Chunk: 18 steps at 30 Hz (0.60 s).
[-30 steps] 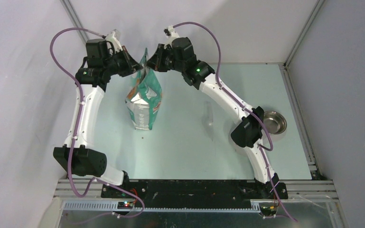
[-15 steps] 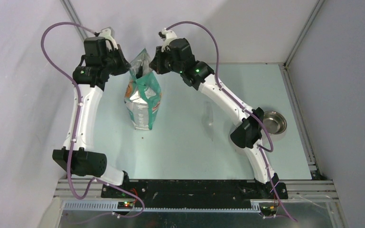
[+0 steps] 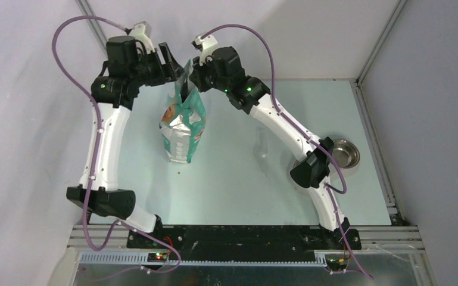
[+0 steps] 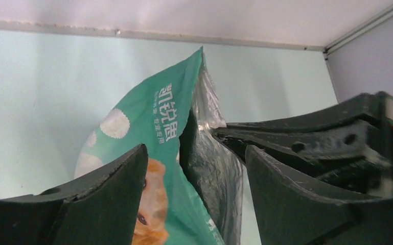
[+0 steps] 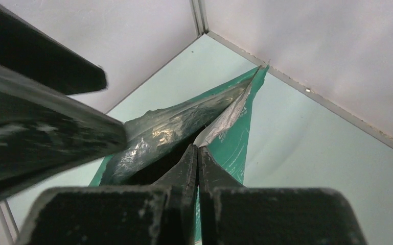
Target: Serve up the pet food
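R fingers (image 5: 197, 163) are pinching bag (image 3: 181, 122) rim; L fingers (image 3: 170, 61) are hanging spread, gripping nothing. Kibble isn't showing, prob. inside bag. Keeping R pinch firm, L taking opp. rim, widening mouth w/o tipping bag.

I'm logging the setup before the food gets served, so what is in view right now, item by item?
bag: one, teal-green with a dog's face and a silver lining, standing left of centre on the table, top open
bowl: one, steel, near the table's right edge, partly behind the right arm
scoop: one, clear plastic, faint, lying right of centre
kibble: none visible; the inside of the bag is dark
table: one, pale green, walled on three sides
left gripper: one, black, open, its fingers on either side of the bag's top
right gripper: one, black, shut on the bag's top edge
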Available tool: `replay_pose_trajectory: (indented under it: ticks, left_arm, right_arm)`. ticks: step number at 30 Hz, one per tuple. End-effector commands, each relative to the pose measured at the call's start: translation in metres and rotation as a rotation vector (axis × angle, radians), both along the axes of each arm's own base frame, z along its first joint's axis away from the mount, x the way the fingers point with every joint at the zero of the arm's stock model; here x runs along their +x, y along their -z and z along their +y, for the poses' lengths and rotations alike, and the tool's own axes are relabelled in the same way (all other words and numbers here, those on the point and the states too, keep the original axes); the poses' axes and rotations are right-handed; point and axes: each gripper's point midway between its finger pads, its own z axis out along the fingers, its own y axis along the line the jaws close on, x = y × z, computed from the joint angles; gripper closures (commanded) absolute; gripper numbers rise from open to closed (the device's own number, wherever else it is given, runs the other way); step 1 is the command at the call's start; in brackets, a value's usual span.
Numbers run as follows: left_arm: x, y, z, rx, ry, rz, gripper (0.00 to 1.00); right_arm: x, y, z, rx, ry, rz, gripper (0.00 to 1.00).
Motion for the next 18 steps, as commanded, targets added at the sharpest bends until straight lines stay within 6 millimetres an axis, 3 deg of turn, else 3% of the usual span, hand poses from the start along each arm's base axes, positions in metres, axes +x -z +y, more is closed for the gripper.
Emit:
replay_pose_trajectory:
  ticks: [1, 4, 11, 12, 15, 18]
  left_arm:
    - [0.007, 0.035, 0.002, 0.048, -0.024, 0.130, 0.23]
    - [0.011, 0.054, 0.002, 0.079, -0.017, 0.188, 0.25]
    - [0.020, 0.076, 0.006, 0.127, -0.030, 0.241, 0.32]
    - [0.021, 0.076, 0.004, 0.126, -0.015, 0.239, 0.39]
    - [0.029, 0.058, 0.007, 0.171, -0.020, 0.180, 0.60]
    - [0.028, 0.012, 0.027, 0.281, -0.069, 0.046, 0.77]
  right_arm:
    - [-0.014, -0.090, -0.023, 0.120, 0.039, -0.165, 1.00]
    - [-0.015, -0.087, -0.023, 0.113, 0.055, -0.157, 1.00]
    - [-0.015, -0.084, -0.024, 0.095, 0.068, -0.162, 1.00]
    - [-0.014, -0.083, -0.024, 0.090, 0.072, -0.162, 1.00]
    - [-0.008, -0.084, -0.035, 0.065, 0.135, -0.177, 1.00]
    - [0.006, -0.094, -0.067, 0.028, 0.300, -0.221, 1.00]
